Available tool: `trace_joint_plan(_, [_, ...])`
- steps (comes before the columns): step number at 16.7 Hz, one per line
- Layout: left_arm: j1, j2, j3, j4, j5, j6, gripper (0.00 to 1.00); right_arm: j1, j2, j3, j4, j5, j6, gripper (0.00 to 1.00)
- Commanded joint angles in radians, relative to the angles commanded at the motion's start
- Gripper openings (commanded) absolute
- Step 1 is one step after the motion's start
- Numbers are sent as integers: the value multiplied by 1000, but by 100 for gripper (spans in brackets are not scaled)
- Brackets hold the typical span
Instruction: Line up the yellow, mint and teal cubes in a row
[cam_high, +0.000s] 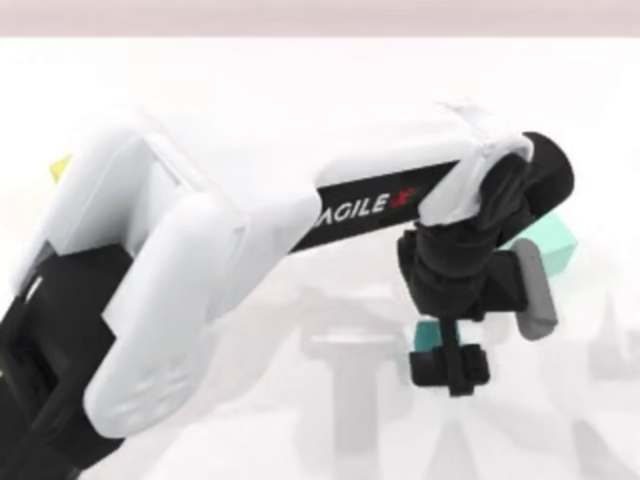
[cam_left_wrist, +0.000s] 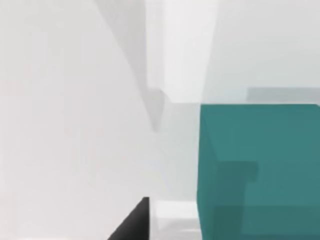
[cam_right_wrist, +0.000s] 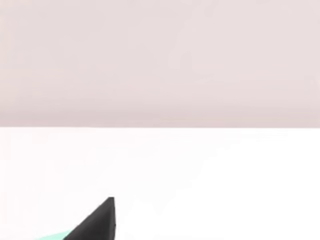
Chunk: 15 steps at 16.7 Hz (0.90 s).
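My left arm reaches across the table to the right of centre, and its gripper (cam_high: 452, 372) points down next to the dark teal cube (cam_high: 427, 335), which is mostly hidden under it. In the left wrist view the teal cube (cam_left_wrist: 260, 170) rests on the table. One black finger (cam_left_wrist: 134, 225) stands beside it with a white gap between them, and the gripper is open. The mint cube (cam_high: 552, 243) sits just behind the left wrist, partly covered. Only a corner of the yellow cube (cam_high: 60, 167) peeks out at far left behind the arm. The right wrist view shows one finger (cam_right_wrist: 97, 220) of my right gripper and a mint sliver (cam_right_wrist: 52, 236).
The white table (cam_high: 300, 400) carries grey shadows of the arms at centre and right. The left arm's white body (cam_high: 170, 300) covers much of the table's left half. A pale pink wall (cam_high: 320, 15) runs along the far edge.
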Motion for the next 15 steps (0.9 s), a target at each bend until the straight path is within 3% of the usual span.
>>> trace_joint_plan(9, [2,0,4,-4,0,1,100,0,0,0,0,0,0,100])
trace_joint_plan(15, [16,-17,179,-204,0,0,100,0,0,0,0,0,0,100])
